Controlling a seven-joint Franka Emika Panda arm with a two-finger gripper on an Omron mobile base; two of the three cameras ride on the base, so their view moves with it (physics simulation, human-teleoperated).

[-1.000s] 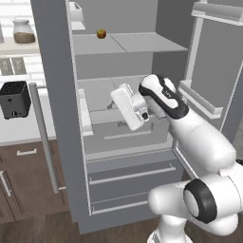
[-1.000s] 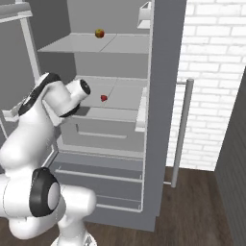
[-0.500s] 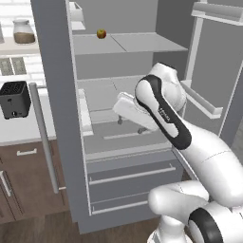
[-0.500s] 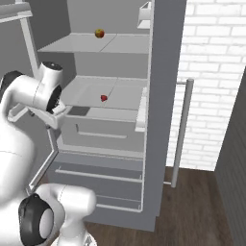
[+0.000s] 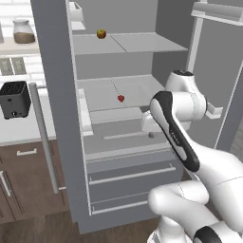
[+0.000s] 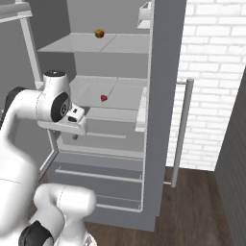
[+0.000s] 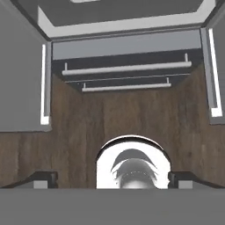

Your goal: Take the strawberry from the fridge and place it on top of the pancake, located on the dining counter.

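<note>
So we see the fridge [image 5: 61,118] with its doors open, and the strawberry [image 5: 121,98] sits on the middle shelf [image 5: 137,90], around the middle of its depth. The gripper [image 7: 112,178] hangs in front of that shelf, lower than the fruit and apart from it, pointing down at the floor. In the hand view its two fingertips [image 7: 44,179] sit far apart at the bottom corners with nothing between them, so we call the jaws wide open and empty.

Up on the top shelf [image 5: 123,42] rests a yellow-and-red apple [image 5: 101,33]. Below the strawberry's shelf come a pale crisper bin [image 6: 115,122] and two lower drawers [image 5: 133,182] with bar handles. To the left of the fridge we note a black toaster [image 5: 14,98] on a white counter [image 5: 21,133] and a jar [image 5: 23,32] on a shelf above.

The arm's own white links [image 5: 178,114] stand between the left base camera and the right part of the fridge interior. From the base views the fingers themselves are hard to make out.
</note>
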